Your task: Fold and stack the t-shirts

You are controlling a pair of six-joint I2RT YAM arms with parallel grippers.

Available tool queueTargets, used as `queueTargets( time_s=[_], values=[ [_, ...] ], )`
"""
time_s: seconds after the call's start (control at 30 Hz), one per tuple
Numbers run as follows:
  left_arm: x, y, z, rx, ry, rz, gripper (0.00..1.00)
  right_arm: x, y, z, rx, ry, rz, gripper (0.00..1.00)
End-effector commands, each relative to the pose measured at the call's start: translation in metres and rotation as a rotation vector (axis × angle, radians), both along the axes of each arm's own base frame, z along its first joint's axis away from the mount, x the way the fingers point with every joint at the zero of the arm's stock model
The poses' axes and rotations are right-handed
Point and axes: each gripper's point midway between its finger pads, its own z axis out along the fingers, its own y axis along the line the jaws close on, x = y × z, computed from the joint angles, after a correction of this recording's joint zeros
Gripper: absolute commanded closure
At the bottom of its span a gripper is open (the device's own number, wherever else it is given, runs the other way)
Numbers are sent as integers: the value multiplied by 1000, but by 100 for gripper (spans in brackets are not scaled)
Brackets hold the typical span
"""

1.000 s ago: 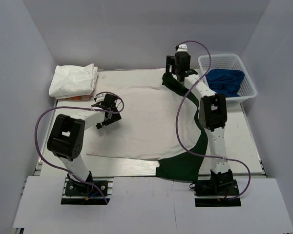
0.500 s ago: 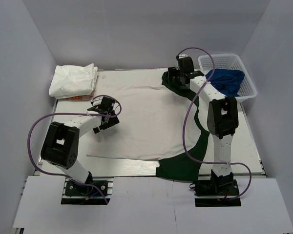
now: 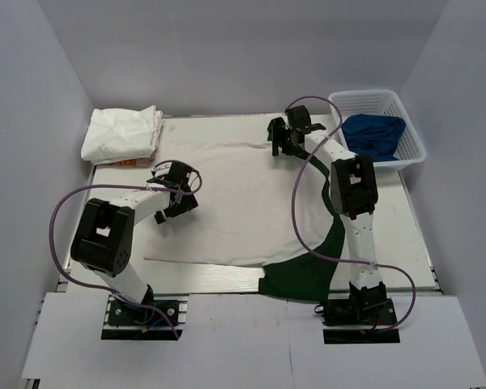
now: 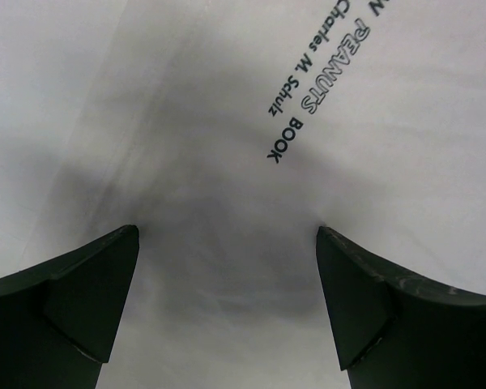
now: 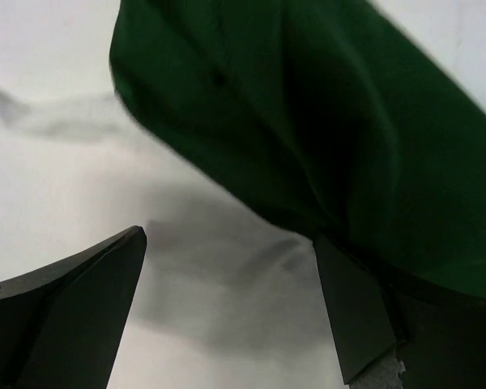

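While left tool [image 4: 227, 235] gapes above t-shirt [image 3: 243, 194], right tool [image 5: 229, 237] parted at sleeve [image 5: 324, 121]

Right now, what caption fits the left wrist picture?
Open left gripper over white cloth t-shirt with black printed lettering.

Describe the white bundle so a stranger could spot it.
Find the table and look to its far left corner, opposite the white basket on the far right. The bundle sits there at the edge. Unlike the big shirt spread flat in the middle, it is compact, rumpled and white all over, with no green.
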Motion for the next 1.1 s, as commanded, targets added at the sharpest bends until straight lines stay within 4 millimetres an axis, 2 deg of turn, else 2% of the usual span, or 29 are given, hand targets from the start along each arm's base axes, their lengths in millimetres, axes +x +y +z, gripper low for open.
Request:
queueTargets(
  time_s=[0.0, 0.03, 0.07, 0.1, 0.17, 0.2, 0.23, 0.27, 0.3, 0.37, 0.4, 0.43, 0.47, 0.5, 0.53, 0.57, 0.6, 0.63, 0.67, 0.7, 0.73, 0.77, 0.8, 0.83, 0.87, 0.9, 0.93, 0.97, 1.07],
  values=[
    [-1, 8, -5, 25, 38, 27, 0, 45, -8, 13, 16, -116, -127, 10],
    [-4, 7, -12, 23, 59, 24, 0, 50, -13, -6, 16, -98, -170, 10],
    [-9, 11, -15, 42, 84, 27, 0, 62, -19, 3, 12, -137, -202, 10],
    [-11, 13, -15, 51, 88, 39, 0, 71, -25, -2, 9, -161, -245, 10],
    [-21, 18, -23, 74, 139, 52, 0, 100, -43, 7, 32, -253, -326, 10],
    [-28, 22, -29, 95, 167, 54, 0, 130, -51, 27, 82, -392, -362, 10],
    [-27, 21, -29, 91, 164, 64, 0, 131, -51, 27, 82, -394, -362, 10],
    [-30, 25, -32, 110, 180, 67, 0, 158, -47, 53, 137, -560, -344, 10],
    [-31, 25, -32, 110, 180, 67, 0, 172, -50, 78, 170, -637, -349, 10],
    [-36, 28, -34, 128, 204, 77, 0, 190, -51, 92, 229, -718, -337, 10],
    [-36, 28, -34, 129, 204, 77, 0, 199, -51, 127, 268, -791, -333, 10],
    [-36, 28, -34, 129, 204, 77, 0, 200, -50, 135, 289, -809, -320, 10],
    [-38, 31, -34, 140, 210, 79, 0, 202, -53, 162, 317, -881, -322, 10],
    [-36, 30, -30, 135, 197, 79, 0, 199, -60, 169, 303, -895, -330, 10],
    [-35, 30, -27, 132, 187, 80, 0, 197, -64, 193, 288, -945, -344, 10],
    [-33, 29, -22, 124, 167, 80, 0, 195, -66, 195, 282, -944, -347, 10],
    [-31, 28, -19, 120, 155, 81, 0, 190, -71, 222, 279, -971, -344, 10],
    [-25, 25, -11, 123, 128, 66, 0, 184, -61, 209, 273, -885, -276, 10],
    [-24, 25, -7, 118, 114, 66, 0, 179, -59, 209, 265, -855, -252, 10],
    [-13, 22, 7, 103, 67, 60, 0, 166, -53, 234, 238, -861, -198, 10],
    [-12, 21, 13, 97, 49, 61, 0, 148, -40, 202, 222, -722, -129, 10],
    [-1, 16, 23, 73, 4, 46, 0, 138, -37, 197, 208, -688, -104, 10],
    [5, 11, 32, 47, -32, 42, 0, 114, -35, 254, 228, -748, -76, 10],
    [9, 10, 46, 30, -81, 43, 0, 83, -20, 186, 219, -556, -13, 10],
    [12, 6, 53, 5, -105, 37, 0, 62, -20, 210, 222, -571, -4, 10],
    [20, 2, 64, -19, -148, 34, 0, 48, -18, 208, 221, -545, 0, 10],
    [22, -1, 70, -34, -168, 22, 0, 6, -19, 156, 196, -403, -17, 10],
    [24, -2, 80, -46, -204, 22, 0, -13, -23, 176, 213, -424, -46, 10],
    [38, -4, 95, -68, -266, 17, 0, -90, -44, 107, 167, -248, -136, 10]
  ],
)
